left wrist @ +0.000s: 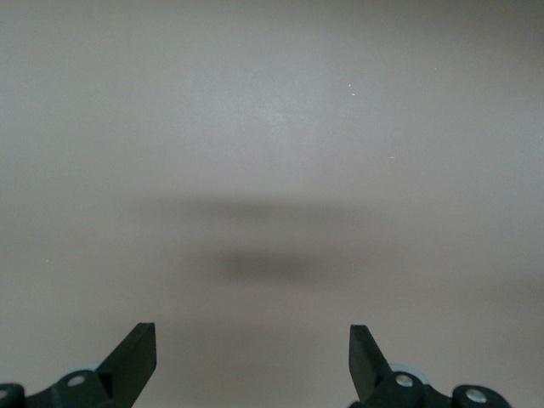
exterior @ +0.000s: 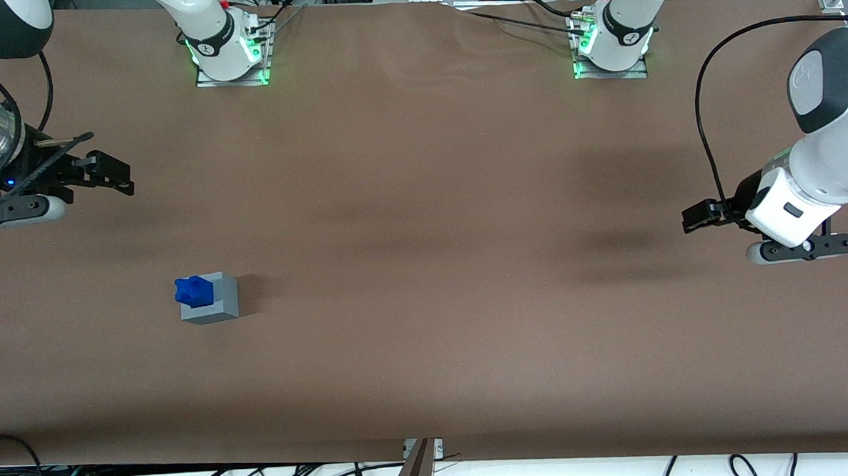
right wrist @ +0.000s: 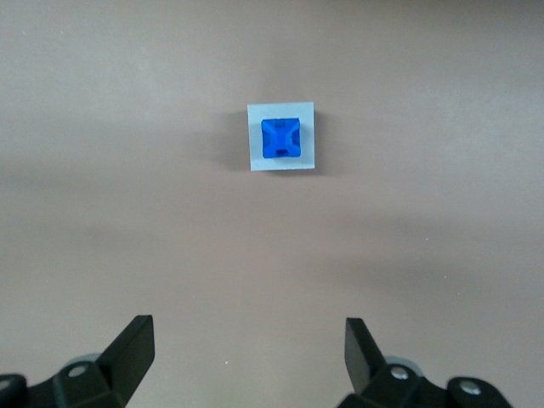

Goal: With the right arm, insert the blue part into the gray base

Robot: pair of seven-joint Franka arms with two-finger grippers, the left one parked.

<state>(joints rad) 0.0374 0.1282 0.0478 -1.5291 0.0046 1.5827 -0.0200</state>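
Blue part (exterior: 193, 290) sits in gray base (exterior: 212, 305), gripper (exterior: 110, 173) well apart.

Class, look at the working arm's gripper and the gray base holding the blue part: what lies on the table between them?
Nothing. In the front view only bare brown table separates the open gripper from the gray base with the blue part on top; the right wrist view agrees.

Front view looks down over the whole tabletop (exterior: 422, 195); both wrist views face straight down, the right one sharing the gray base (right wrist: 281, 137)
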